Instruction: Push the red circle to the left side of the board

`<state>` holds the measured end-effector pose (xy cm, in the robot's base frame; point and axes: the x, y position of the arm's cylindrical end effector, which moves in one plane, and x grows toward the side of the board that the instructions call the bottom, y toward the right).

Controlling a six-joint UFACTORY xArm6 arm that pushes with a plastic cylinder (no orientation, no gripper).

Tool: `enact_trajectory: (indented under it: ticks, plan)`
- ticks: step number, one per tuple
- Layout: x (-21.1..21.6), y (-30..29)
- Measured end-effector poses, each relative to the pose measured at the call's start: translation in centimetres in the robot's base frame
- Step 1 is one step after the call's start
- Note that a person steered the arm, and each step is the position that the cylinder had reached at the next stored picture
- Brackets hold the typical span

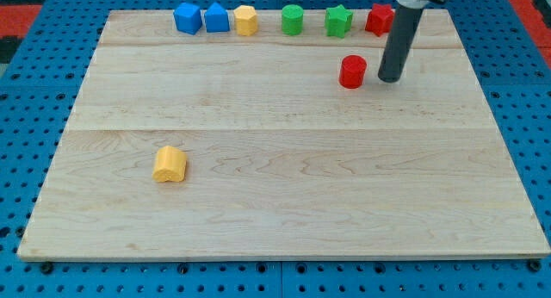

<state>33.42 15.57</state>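
Note:
The red circle [352, 71] is a short red cylinder on the wooden board [284, 186], in the upper right part of the view. My tip [391, 77] rests on the board just to the right of the red circle, with a small gap between them. The dark rod rises from the tip toward the view's top.
Along the board's top edge stand two blue blocks [187, 18] [216, 18], a yellow block [246, 20], a green circle [293, 20], a green star [338, 21] and a red block [379, 20] partly behind the rod. A yellow block [170, 164] lies at the lower left.

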Motion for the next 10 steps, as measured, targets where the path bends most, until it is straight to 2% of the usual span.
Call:
enact_trajectory:
  ticks: [1, 2, 4, 5, 6, 8, 9, 10]
  plan:
    - [-1.9, -7.3]
    - [-1.2, -16.8]
    - [0.7, -4.1]
    - [5.0, -11.7]
    - [0.8, -14.8]
    - [-3.4, -13.7]
    - [-3.3, -23.9]
    - [-3.8, -31.4]
